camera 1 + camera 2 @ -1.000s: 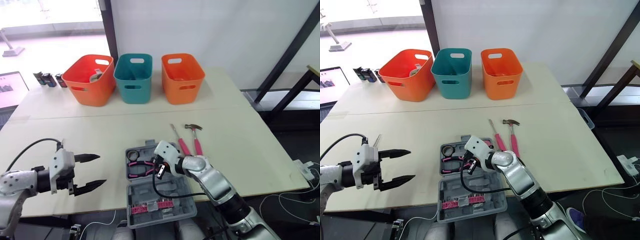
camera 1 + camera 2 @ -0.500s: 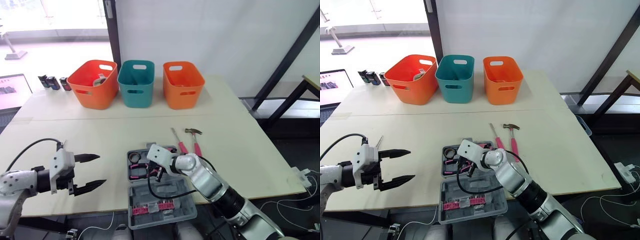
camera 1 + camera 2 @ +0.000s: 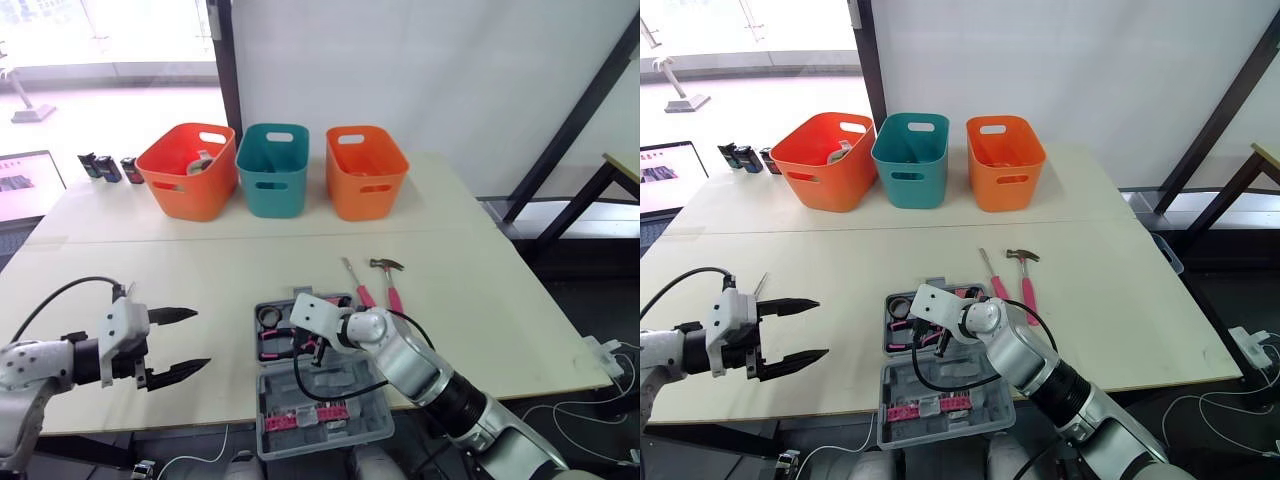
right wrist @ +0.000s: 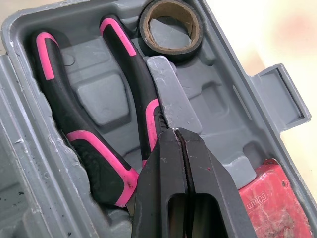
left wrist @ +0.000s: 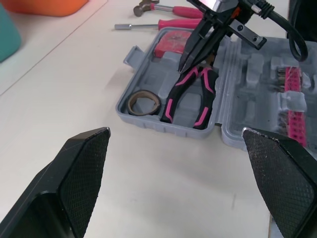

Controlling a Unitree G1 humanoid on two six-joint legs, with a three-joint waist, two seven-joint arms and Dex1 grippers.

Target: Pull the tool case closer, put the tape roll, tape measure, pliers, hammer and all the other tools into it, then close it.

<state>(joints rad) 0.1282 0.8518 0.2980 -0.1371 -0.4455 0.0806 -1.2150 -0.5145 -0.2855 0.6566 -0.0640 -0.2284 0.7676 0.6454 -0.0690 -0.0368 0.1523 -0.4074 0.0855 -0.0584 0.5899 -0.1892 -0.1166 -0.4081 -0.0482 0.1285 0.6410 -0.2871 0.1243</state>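
At far left, my left gripper (image 3: 201,338) hovers over bare table (image 3: 500,300), its two black fingers spread wide and holding nothing.

Right of it, at the table's near edge, the grey tool case (image 3: 365,425) lies open. A pink bit strip (image 3: 300,413) sits in the half nearer me.

Far half of the case, from its left end:
- The tape roll (image 4: 195,42) lies flat in the end pocket.
- The pliers (image 4: 64,119), with black-and-pink handles, lie in their moulded recess just beside the roll.
- My right gripper (image 4: 178,136) points down over the pliers' pivot, its fingers pressed together and gripping nothing. I cannot tell whether the tips touch the metal.
- The red tape measure (image 4: 270,191) sits in the pocket just beside the pliers' head.

On the table just beyond the case's right end, the pink-handled screwdriver (image 3: 355,283) and the pink-handled hammer (image 3: 392,282) lie side by side, outside the case.

Along the far side of the table stand a red-orange bin (image 3: 185,170), a teal bin (image 3: 271,168) and an orange bin (image 3: 365,170).
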